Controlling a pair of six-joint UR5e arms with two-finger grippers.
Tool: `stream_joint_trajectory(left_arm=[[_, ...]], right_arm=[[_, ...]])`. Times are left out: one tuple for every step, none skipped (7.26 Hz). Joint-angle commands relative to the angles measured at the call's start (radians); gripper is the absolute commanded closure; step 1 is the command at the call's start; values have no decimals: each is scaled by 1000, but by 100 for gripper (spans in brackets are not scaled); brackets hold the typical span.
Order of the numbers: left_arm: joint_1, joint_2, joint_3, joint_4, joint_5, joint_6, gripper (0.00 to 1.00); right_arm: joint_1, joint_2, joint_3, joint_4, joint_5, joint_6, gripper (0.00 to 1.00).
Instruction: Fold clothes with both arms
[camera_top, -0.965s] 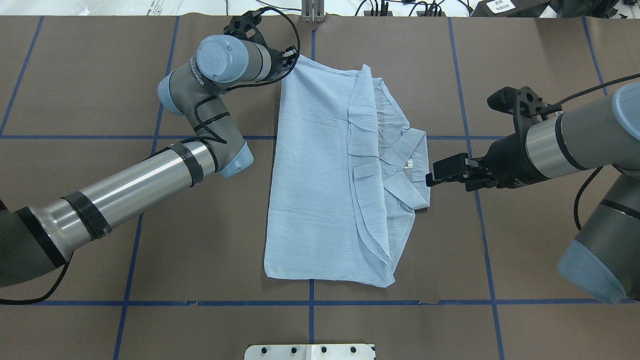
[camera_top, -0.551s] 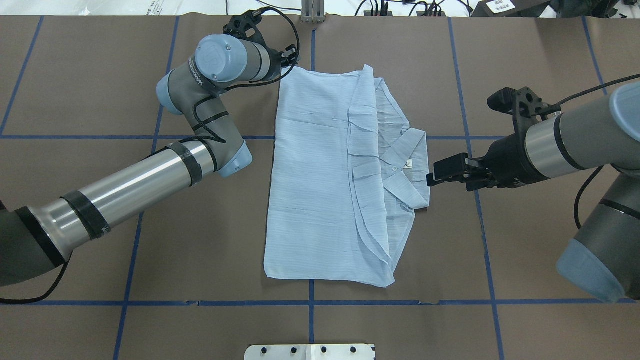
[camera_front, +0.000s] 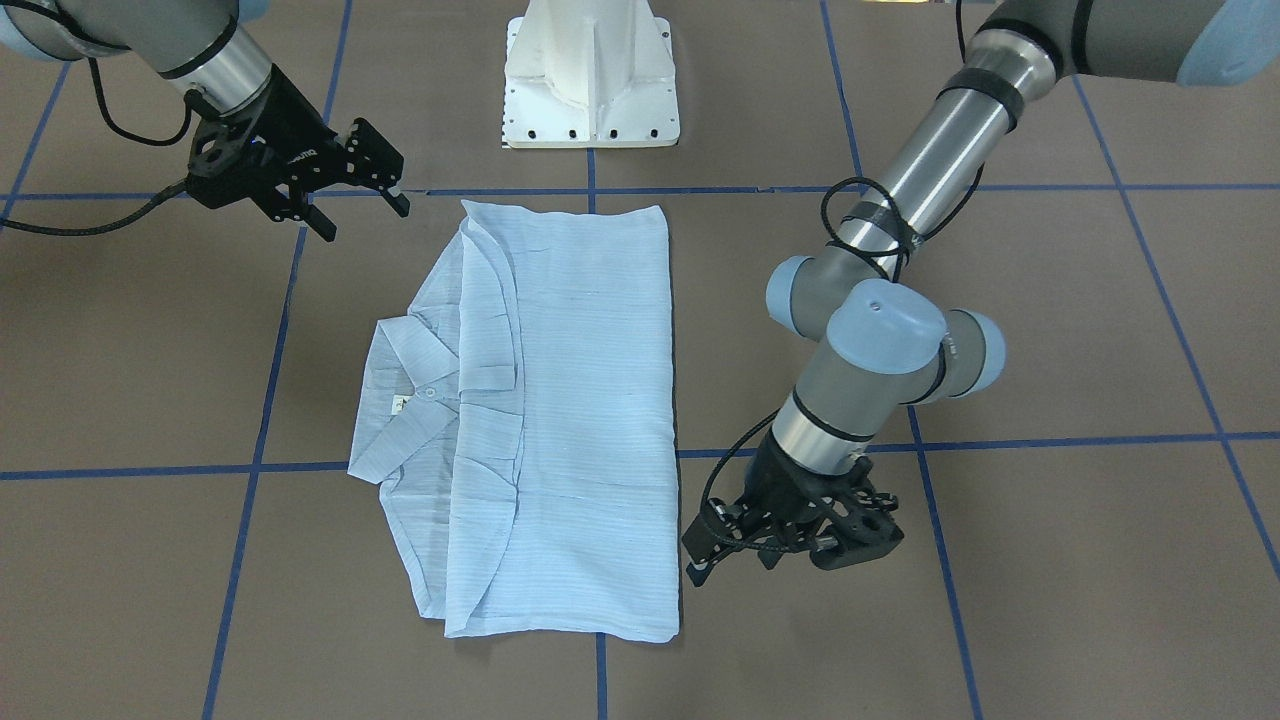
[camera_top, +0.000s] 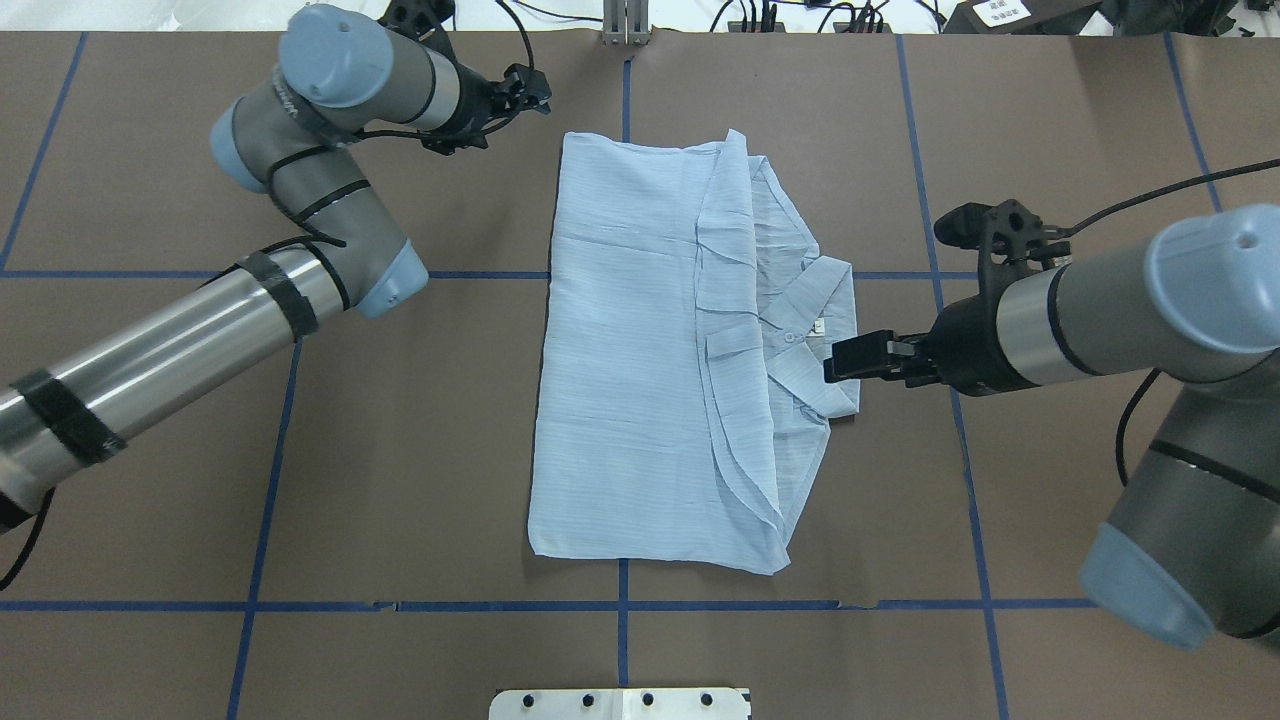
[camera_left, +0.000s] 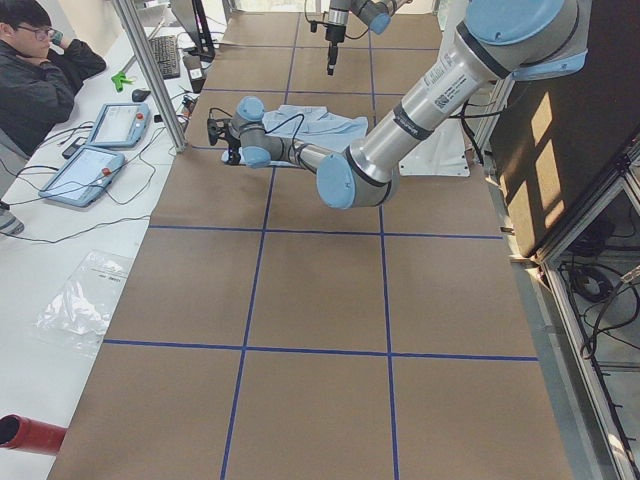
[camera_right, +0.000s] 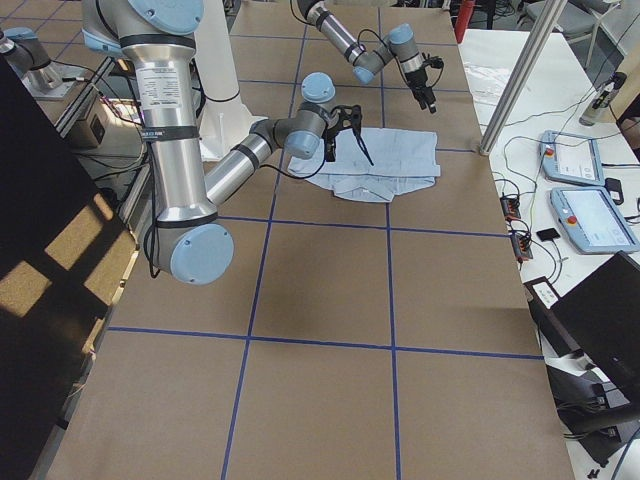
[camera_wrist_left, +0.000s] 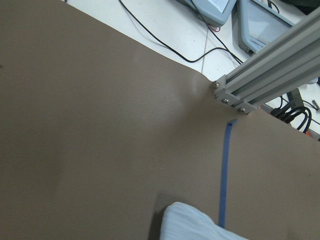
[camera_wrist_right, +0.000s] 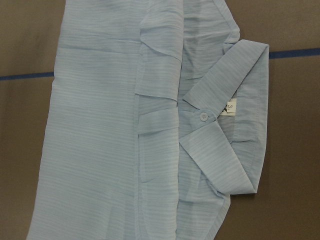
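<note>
The light blue striped shirt (camera_top: 640, 350) lies folded flat in a tall rectangle at the table's middle, its collar (camera_top: 825, 310) on the right side. It also shows in the front view (camera_front: 580, 400) and the right wrist view (camera_wrist_right: 100, 125). My left gripper (camera_top: 535, 92) is open and empty, just off the shirt's far left corner; the left wrist view shows only that corner (camera_wrist_left: 195, 225). My right gripper (camera_top: 838, 362) is open and empty, raised above the collar's edge, and also shows in the front view (camera_front: 368, 215). No fingers show in either wrist view.
The white pedestal base (camera_front: 590, 75) stands at the robot's side of the table. An aluminium post (camera_wrist_left: 265, 80) rises at the far edge near my left gripper. Blue tape lines cross the brown table cover (camera_top: 400, 450). An operator (camera_left: 40, 60) sits beyond the far edge with teach pendants (camera_right: 590, 200).
My left gripper has let go of the shirt's far left corner and pulled back to the left; the corner now lies flat. My right gripper has moved slightly left, over the collar.
</note>
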Motion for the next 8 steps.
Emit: stream_joint_trajectory(left_arm=[[-24,159,-255,154,-44,119,0],[-39,202,-283,154,-49,177,0],[-42,233,-304,152,-49,202,0],[-42,235,-305,149,-49,203,0],[-42,237,-305,148,-49,203,0],[-41,237,-305,146,-49,203,0],[-41,237,-303,148,-49,203,0],[-39,237,-303,152,-49,203,0]], right_arm=[[-141,146,-46,-180,-196,-12,0],[-202,282,-90,-359,-288,-57,0],[-241,345,-149,-438,-339,-107,0],[-271,344,-193,-439,-369,-193,0],[-297,334,-233,-444,-380,-231,0],[-310,325,-253,-444,-377,-244,0],[-325,311,-255,-445,-378,-256,0],[-334,303,-258,-445,-378,-258,0]])
